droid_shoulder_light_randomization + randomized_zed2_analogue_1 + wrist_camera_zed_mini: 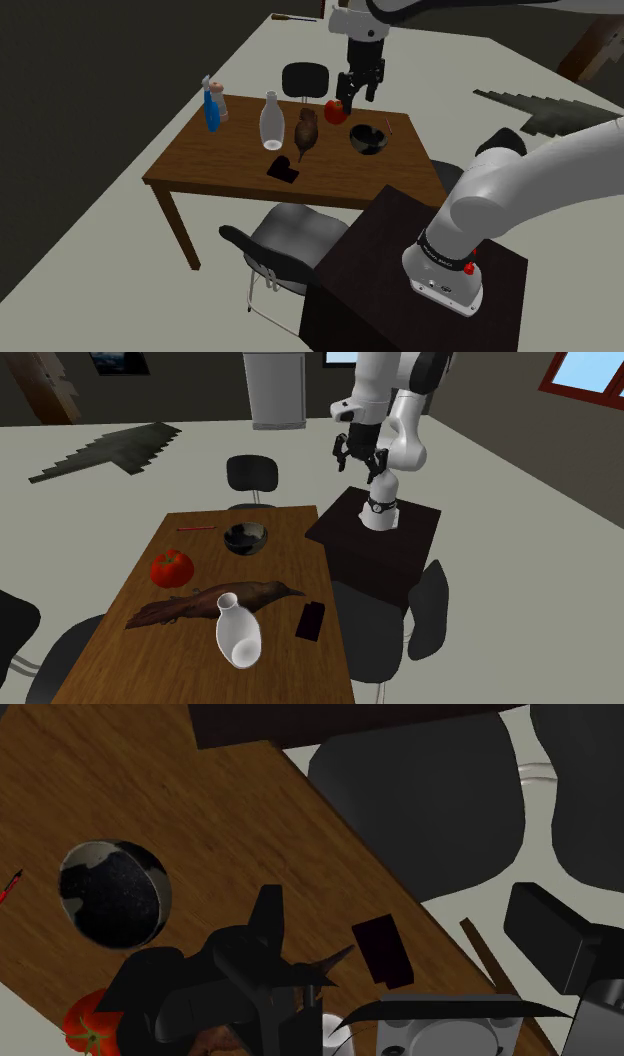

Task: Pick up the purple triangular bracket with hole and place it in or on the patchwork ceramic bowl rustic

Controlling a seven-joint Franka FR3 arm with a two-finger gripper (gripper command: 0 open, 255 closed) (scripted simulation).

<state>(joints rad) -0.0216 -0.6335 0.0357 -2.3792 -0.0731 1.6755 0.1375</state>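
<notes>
The bracket point(283, 170) is a small dark, almost black wedge lying near the table's front edge; it also shows as a flat dark slab point(312, 620) point(383, 949). The bowl point(368, 138) point(246, 538) point(113, 894) is dark inside with pale patches on its rim and stands toward the table's far end. My gripper point(358, 90) point(360, 458) point(398, 916) hangs well above the table, near the bowl and tomato in the shoulder view. It is open, fingers apart, with nothing between them. The bracket lies well apart from the bowl.
On the wooden table point(190, 160) stand a blue spray bottle point(211, 108) and a white vase point(270, 122) point(238, 632). A brown bird, a red tomato point(334, 110) point(171, 566) and a red pencil point(196, 528) are there too. Black chairs point(285, 245) point(305, 78) flank the table.
</notes>
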